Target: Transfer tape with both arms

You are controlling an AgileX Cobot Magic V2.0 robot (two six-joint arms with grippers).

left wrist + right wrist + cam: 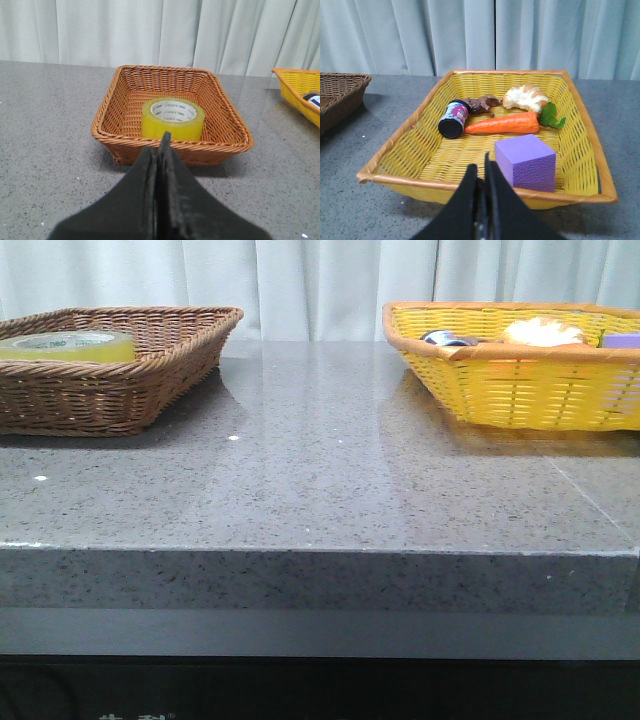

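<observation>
Lying flat, core upward: tape, in the brown basket at the worktop's far left corner. Released.

Left gripper: clenched, empty, fingers pressed together, short of the basket's near rim and aimed at the tape.

Right gripper: clenched, empty, facing the yellow basket at the far right corner.

Yellow basket contents: purple block, carrot, dark jar, bread piece, brown scrap.

Worktop between baskets: grey speckled stone.

Step, as judged: transfer done. Next move calls for no further pickup; the arms only draw back or rest.
</observation>
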